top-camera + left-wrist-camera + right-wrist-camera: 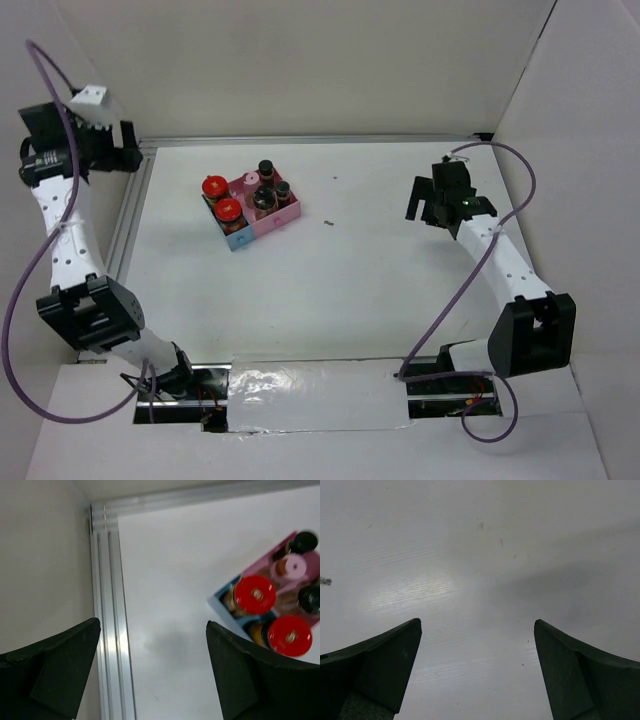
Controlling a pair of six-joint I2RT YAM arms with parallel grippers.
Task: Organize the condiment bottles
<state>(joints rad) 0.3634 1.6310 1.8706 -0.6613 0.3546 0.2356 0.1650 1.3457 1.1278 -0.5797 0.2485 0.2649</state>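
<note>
Six condiment bottles are seated in one tray right of the left gripper, spread wide, empty; the right gripper is spread likewise

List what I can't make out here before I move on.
Top view: speck too small to identify; labels on the bottles too small to read.
Left wrist: tray cut off by the right edge, its far end blurred.
Right wrist: no bottles in frame.

The white table bears a pink-and-blue tray and, near it, a small dark speck, perhaps debris.
</note>
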